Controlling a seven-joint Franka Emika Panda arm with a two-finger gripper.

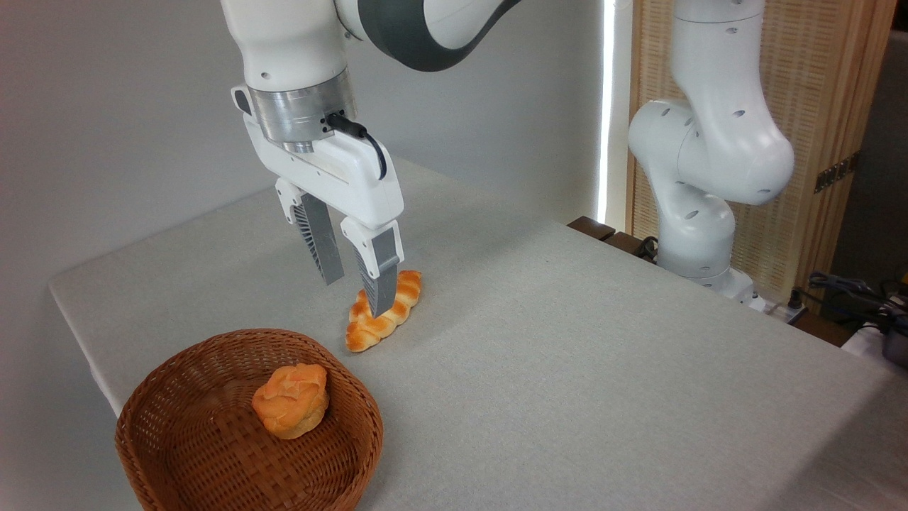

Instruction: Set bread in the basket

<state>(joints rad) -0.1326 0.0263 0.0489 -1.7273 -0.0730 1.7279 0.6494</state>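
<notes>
Wicker basket sits at the near-left corner of the worktop and holds only a round puff bun. The braided bread roll lies flat on the worktop just beyond the basket rim, outside it. The fingers are spread apart and empty; the gripper hangs high, nearer the camera than the roll, the right finger in front of it. There is no contact. Assessment: nothing is completed; grasp, lift, transfer and release remain.
</notes>
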